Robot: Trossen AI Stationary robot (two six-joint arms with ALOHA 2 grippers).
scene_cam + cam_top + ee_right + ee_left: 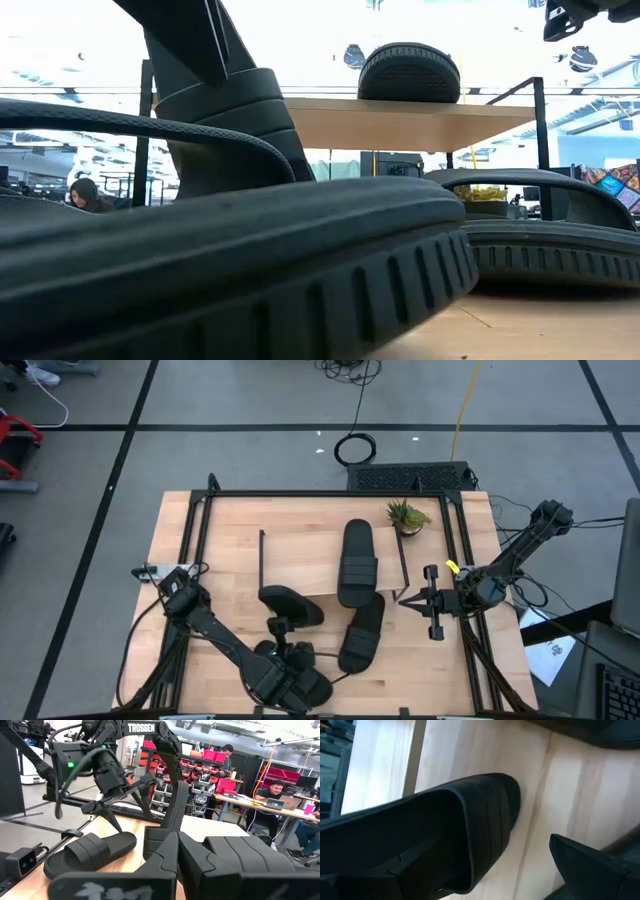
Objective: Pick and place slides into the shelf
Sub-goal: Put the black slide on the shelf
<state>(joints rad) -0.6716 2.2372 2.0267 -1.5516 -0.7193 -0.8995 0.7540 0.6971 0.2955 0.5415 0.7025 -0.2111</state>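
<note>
Slides are what we move here, and four show from above. Our left claw stands wide open with nothing in its grasp; the nearest slide sits just ahead of its fingertips, tipped up in front of the shelf. In the left wrist view that slide lies tilted, its strap band between the fingers. A second slide lies on the shelf top, beyond the claw. A third slide rests on the table just to the claw's side, close by, with its far end under the shelf edge. Our right claw waits fully closed and empty beyond the shelf's other end.

We judge these slides light and rubbery: the sole likely bends a little, the strap gives under pressure, and the ribbed surface should not slip much. We would take hold across the strap band or pinch the sole's edge near the middle, so the slide hangs level and does not swing.
</note>
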